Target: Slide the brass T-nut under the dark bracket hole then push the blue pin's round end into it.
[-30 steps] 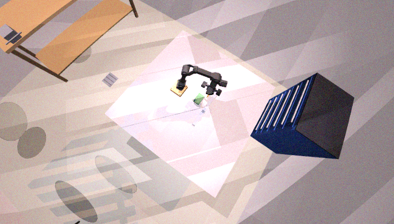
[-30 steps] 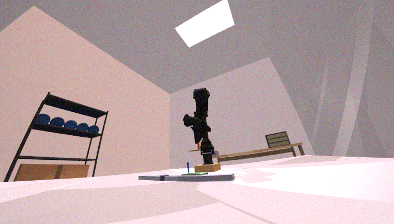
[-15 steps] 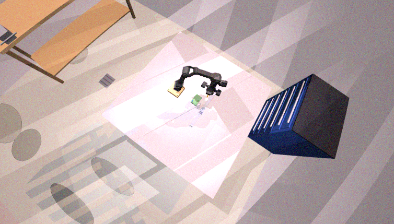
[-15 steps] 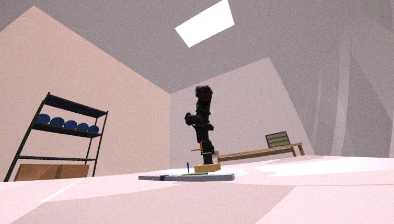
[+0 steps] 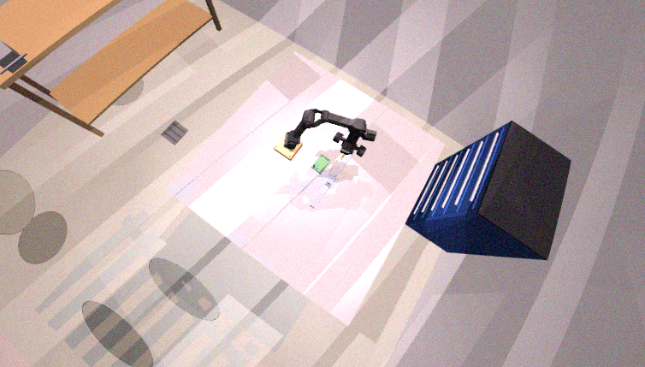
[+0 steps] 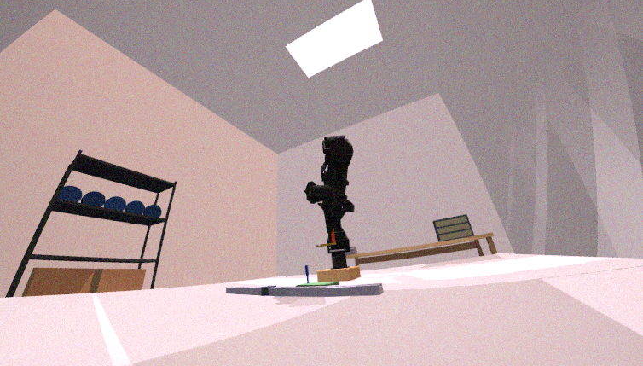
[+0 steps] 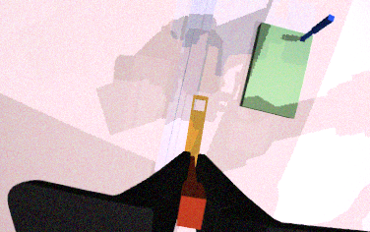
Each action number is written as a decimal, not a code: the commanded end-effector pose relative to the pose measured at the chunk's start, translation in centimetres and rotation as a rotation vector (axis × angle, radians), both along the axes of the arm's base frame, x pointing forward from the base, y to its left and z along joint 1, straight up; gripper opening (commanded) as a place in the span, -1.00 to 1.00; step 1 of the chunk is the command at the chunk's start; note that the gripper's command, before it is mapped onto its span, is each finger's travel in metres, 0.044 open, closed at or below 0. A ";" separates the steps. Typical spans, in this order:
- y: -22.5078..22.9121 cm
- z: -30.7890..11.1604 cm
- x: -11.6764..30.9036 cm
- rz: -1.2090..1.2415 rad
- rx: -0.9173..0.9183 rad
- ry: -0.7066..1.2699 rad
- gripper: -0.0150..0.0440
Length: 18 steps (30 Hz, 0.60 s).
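One black arm [image 5: 340,119] [image 6: 335,167] reaches out from a wooden block [image 5: 289,156] [image 6: 338,274] in the top view, its gripper [image 5: 345,153] [image 6: 333,231] [image 7: 194,156] near the green tray [image 5: 321,163] [image 6: 322,284] [image 7: 277,74]. The aluminum rail [image 5: 319,196] [image 6: 327,291] [image 7: 172,128] is washed out by glare, with the dark bracket [image 5: 328,184] [image 6: 264,291] on it.

From the exterior, the brass T-nut [image 6: 326,245] [image 7: 198,123] hangs in the air, well above the rail, its orange handle [image 6: 333,237] [image 7: 191,211] pointing up. The blue pin [image 6: 307,274] [image 7: 317,28] stands upright at the tray.

In the wrist view, the jaws are nearly closed, pinching the T-nut's handle. The brass strip juts past the fingertips, overlapping the rail in this view. The pin stands at a corner of the tray, beside the rail. Glare and shadow leave the slot hard to read.
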<state>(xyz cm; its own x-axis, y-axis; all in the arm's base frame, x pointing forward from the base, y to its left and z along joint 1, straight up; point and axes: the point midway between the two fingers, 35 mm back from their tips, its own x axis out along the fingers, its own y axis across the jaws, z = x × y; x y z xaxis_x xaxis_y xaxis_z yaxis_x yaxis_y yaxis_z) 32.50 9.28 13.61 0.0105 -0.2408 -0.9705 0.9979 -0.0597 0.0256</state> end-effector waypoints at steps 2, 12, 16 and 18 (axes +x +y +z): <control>0.7 -0.3 0.4 -0.009 0.001 0.008 -1.00; 2.1 -0.6 1.3 -0.025 0.002 0.007 -1.00; 2.6 -0.7 1.7 -0.030 0.003 0.007 -1.00; 2.9 -0.8 1.8 -0.033 0.003 0.007 -1.00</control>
<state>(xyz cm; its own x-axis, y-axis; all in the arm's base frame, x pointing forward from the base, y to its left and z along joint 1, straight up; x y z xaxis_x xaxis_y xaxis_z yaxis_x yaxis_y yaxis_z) 34.14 11.68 13.14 0.0043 -0.2388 -0.9711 0.9958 -0.0879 0.0261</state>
